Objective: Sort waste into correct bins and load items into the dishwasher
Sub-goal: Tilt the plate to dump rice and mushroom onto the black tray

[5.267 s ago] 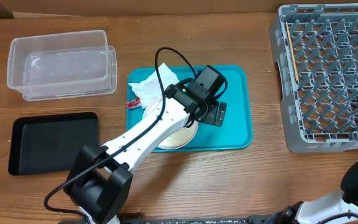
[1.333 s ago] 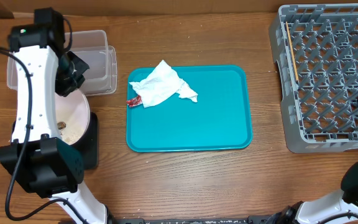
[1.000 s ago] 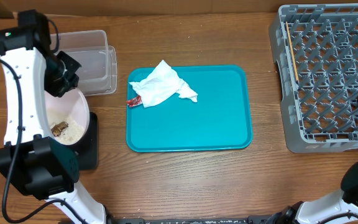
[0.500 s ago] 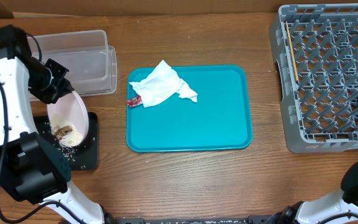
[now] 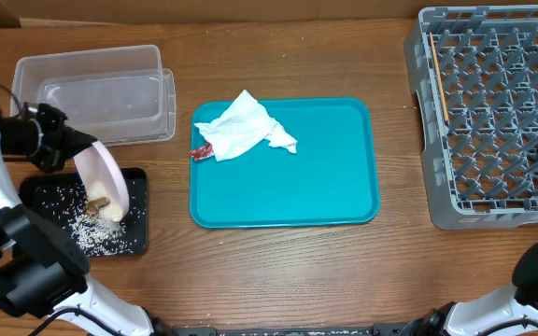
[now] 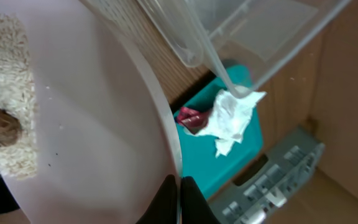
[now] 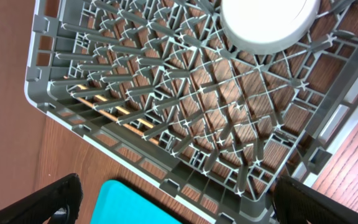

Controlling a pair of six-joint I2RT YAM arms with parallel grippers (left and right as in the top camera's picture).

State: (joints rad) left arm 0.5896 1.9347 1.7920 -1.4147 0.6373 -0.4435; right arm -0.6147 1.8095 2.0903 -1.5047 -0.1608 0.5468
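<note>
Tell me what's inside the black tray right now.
Scattered white crumbs lie in the black tray. The tilted plate, held by the left gripper, covers part of it; the brown scrap sits at the plate's lower edge.

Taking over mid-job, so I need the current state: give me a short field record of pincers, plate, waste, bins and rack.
Left pincer: shut on round white plate, tilted over shallow black tray
Right pincer: open, facing large grey plastic dish rack
Spilled: white crumbs in tray; brown food scrap at plate's low edge
Rectangular teal tray: crumpled white paper napkin, small red wrapper
Clear plastic tub: nothing visible inside
</note>
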